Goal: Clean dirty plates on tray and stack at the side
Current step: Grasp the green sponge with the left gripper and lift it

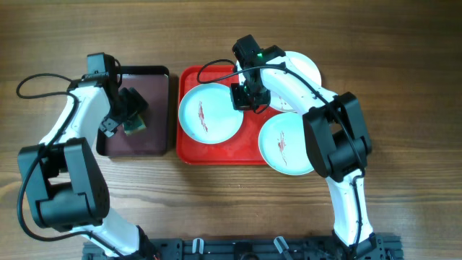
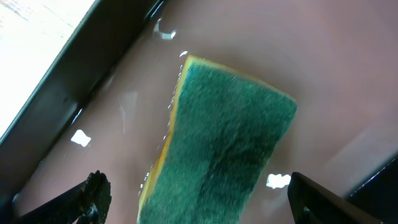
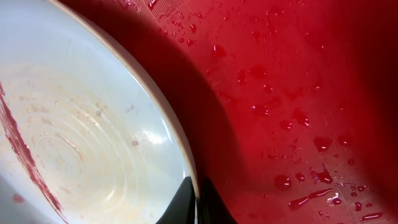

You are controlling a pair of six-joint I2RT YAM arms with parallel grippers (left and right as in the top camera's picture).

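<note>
1. Wooden bench (image 1: 404,58), carrying two trays side by side.
2. Bright red tray (image 1: 216,153) at centre, beaded with water droplets, just right of the maroon one.
3. Smaller dark maroon tray (image 1: 155,108) with black rim, at left, glistening wet.
4. Left pale blue plate (image 1: 209,112), on the red tray's left half, reddish smear at its centre.
5. Right pale blue plate (image 1: 287,144), likewise smeared, overhanging the red tray's lower right corner.
6. White plate (image 1: 303,68), at the red tray's upper right corner, partly hidden beneath the right arm.
7. Right hand (image 3: 196,202), pinched tight on the left pale blue plate's right rim.
8. Left hand (image 2: 202,199), over the maroon tray, fingers (image 2: 93,193) spread wide either side of the sponge, clear of it, gripping nothing.
9. Green-topped, yellow-edged sponge (image 2: 224,137), lying in the maroon tray between those fingers.
</note>
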